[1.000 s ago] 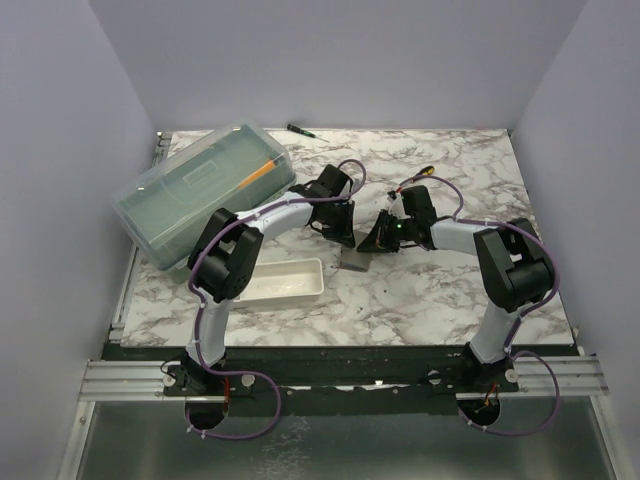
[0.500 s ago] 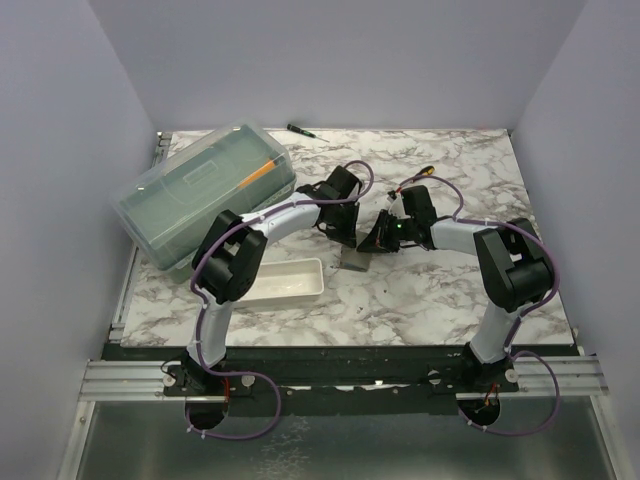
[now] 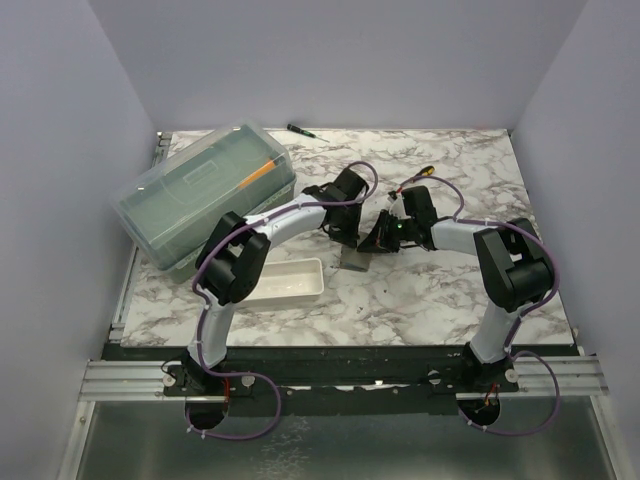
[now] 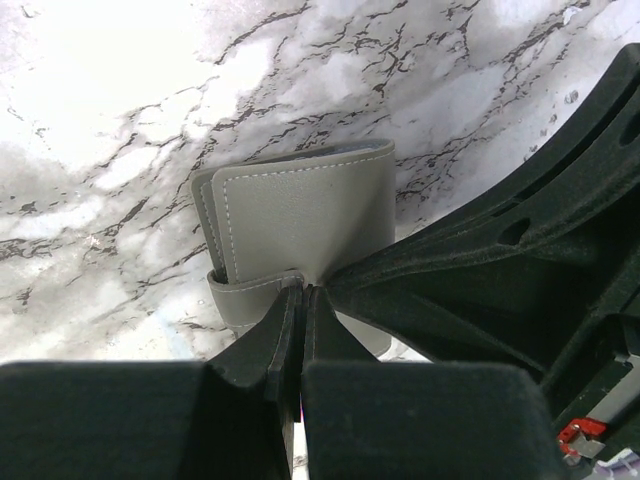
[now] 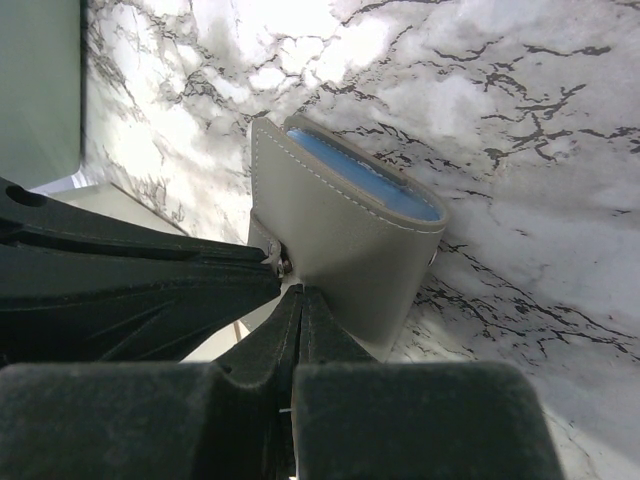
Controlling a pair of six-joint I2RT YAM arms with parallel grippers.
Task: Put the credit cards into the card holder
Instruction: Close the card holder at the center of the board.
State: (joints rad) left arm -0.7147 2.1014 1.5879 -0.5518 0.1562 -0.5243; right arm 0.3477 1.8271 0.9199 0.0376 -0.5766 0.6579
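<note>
Top external view, read with the two wrist views. Step in hand: both arms meet over the middle of the table, with the card holder [image 4: 300,215] between them, well apart from the box and the tray. Whether it rests on the marble or hangs just above it cannot be told.

The left gripper [image 4: 302,296] has its fingers pressed together on the middle of the holder's face, beside the strap. The right gripper [image 5: 298,292] is likewise closed to a thin pinch on the opposite side, next to the metal snap. Each seems to nip a flap of the grey leather. A blue card [image 5: 365,180] sits in the pocket, its long edge showing at the mouth. A grey flat piece [image 3: 352,263] lies just below the grippers; it may be a loose card or part of the holder.

Next move, as judged: both grippers open, then the right one closes again.

Setting:
- plain lilac walls [image 3: 330,60] on three sides
- a white marble-patterned table [image 3: 440,290]
- a translucent greenish lidded box [image 3: 200,195] at far left
- a white tray [image 3: 285,282] beside the left arm
- a small dark tool [image 3: 300,129] at the far edge
</note>
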